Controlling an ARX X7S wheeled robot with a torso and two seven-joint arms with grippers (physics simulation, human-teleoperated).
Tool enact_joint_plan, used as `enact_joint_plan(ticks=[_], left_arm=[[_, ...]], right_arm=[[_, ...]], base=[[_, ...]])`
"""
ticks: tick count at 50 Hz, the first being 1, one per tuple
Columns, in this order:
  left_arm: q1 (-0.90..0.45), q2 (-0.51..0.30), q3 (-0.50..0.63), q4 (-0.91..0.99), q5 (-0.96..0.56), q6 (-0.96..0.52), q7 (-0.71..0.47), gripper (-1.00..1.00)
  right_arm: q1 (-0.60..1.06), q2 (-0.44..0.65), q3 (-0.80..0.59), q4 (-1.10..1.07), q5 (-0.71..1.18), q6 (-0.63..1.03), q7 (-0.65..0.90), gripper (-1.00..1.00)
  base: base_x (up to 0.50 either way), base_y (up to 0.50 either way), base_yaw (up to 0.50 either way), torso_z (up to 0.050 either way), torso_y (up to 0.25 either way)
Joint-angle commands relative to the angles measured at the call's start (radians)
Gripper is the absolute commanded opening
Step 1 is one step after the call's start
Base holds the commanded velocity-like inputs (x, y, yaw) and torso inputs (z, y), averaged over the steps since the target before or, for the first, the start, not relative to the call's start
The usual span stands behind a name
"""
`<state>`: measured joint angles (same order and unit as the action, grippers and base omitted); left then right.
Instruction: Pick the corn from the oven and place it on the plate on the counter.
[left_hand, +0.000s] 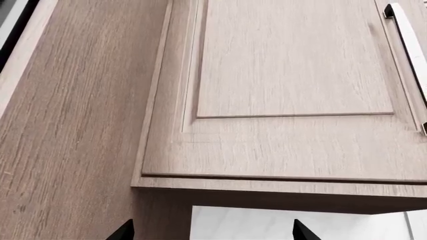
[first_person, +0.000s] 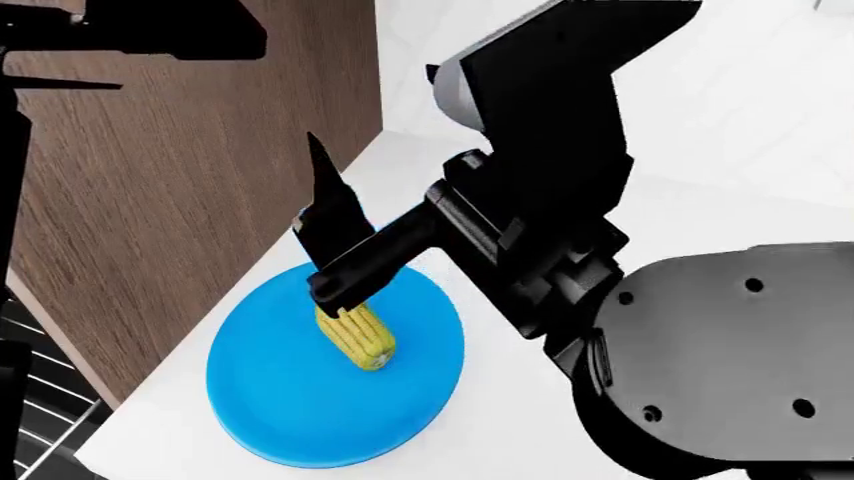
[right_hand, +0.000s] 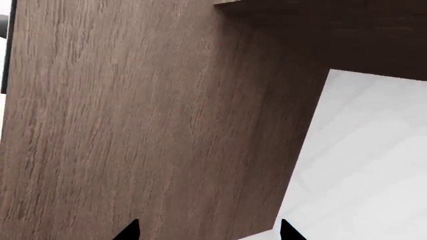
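The corn, a short yellow cob, lies on the blue plate on the white counter. My right gripper hangs open just above it, one finger pointing up and the other finger ending right over the cob's far end. In the right wrist view the gripper shows two spread tips with nothing between them. My left gripper is also open and empty, facing a wooden cabinet door. The oven shows only as wire racks at the lower left of the head view.
A tall brown wooden panel stands directly left of the plate. My left arm crosses the head view's top left. An upper cabinet with a metal bar handle hangs over the white wall.
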<state>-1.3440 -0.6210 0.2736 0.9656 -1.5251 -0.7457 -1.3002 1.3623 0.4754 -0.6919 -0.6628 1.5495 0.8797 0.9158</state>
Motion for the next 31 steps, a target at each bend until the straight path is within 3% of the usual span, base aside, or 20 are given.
enact_joint_plan(ticks=[1,31], left_arm=[[-0.001,-0.005,-0.001,0.0,-0.001,0.003,0.0,1.0],[-0.022,-0.127,-0.056,-0.011,0.023,-0.018,0.038,1.0]], right_arm=[[0.136,0.019,0.067,-0.058,0.039,0.005,0.06,1.0],[0.177,0.228,0.211,-0.2,0.036,-0.024,0.126,1.0]], base=[[0.0,0.0,0.0,0.0,0.0],[0.0,0.0,0.0,0.0,0.0]])
